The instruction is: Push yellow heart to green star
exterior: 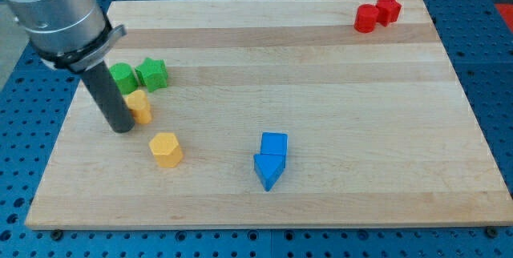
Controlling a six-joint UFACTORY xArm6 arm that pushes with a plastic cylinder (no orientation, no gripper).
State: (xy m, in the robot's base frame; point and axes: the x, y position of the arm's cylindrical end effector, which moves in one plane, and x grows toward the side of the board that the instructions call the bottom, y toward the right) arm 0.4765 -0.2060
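One dark rod is all I have to work with, and my tip (123, 127) rests on the pale wooden board (321, 202) near its left edge, holding nothing, since it is a plain rod. The yellow heart-shaped block (139, 106) sits just at two o'clock from my tip, touching or nearly touching the rod's side; the rod covers the block's left edge, so I cannot tell its outline there or which way its point faces, and no long axis shows.

At twelve o'clock from that heart, just beside it, lies the green star-shaped block (151, 74), and a second green block (122, 77) touches the star at nine o'clock, its shape partly hidden by the rod and the grey arm housing (60, 14).

At four o'clock from my tip, near but apart, stands a yellow hexagonal block (166, 149). Further out towards three o'clock are a blue cube (274, 143) and a blue wedge-like block (268, 170) touching below it. Well apart, at the view's top right corner, two red blocks (377, 13) sit together, their shapes too small to make out.
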